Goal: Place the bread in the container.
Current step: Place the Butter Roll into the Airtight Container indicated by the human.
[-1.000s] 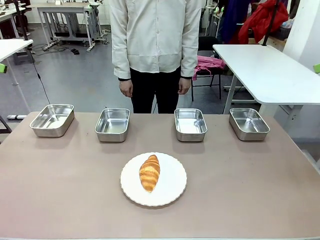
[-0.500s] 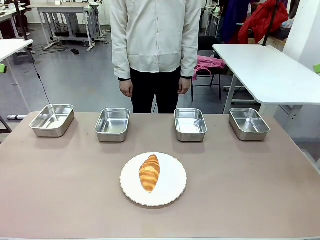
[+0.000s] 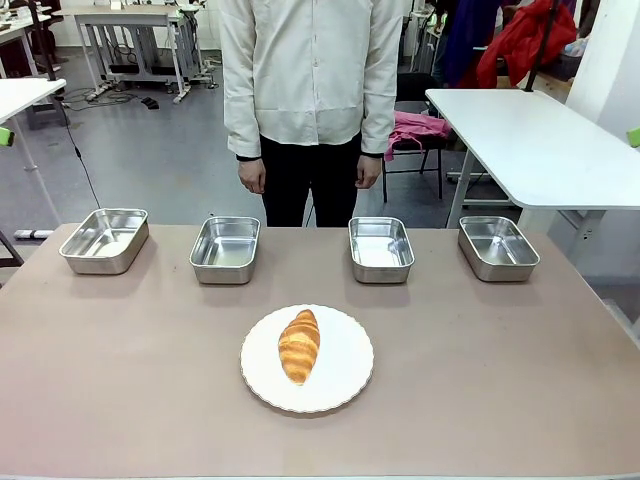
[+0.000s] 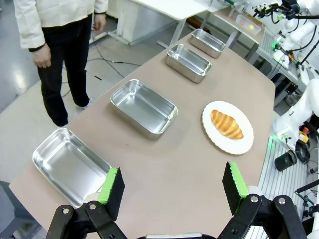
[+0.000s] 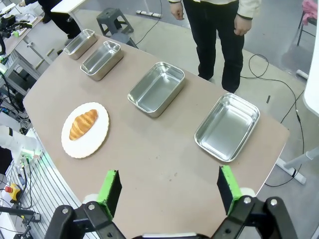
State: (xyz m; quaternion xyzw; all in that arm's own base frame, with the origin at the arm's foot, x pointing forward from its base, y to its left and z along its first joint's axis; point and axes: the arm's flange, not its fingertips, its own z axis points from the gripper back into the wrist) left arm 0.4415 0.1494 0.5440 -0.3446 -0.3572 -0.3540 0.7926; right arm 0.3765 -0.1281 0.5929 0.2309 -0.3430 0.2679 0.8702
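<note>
On plate (image 3: 346,388) at table (image 3: 120,380) middle, bread (image 3: 299,345) lying untouched. Left gripper (image 4: 173,182), right gripper (image 5: 169,188) hovering above table, both spread wide, empty. Risk: four trays (image 3: 381,275) looking alike, wrong one possibly getting chosen; glossy tapered bread slipping from grip.

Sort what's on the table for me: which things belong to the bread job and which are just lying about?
Job:
golden-brown ridged croissant
four shallow rectangular stainless-steel trays, all empty; which one is the target cannot be told
left gripper and right gripper, both open

Lying about:
round white scalloped plate under the croissant
person standing at the far side
</note>
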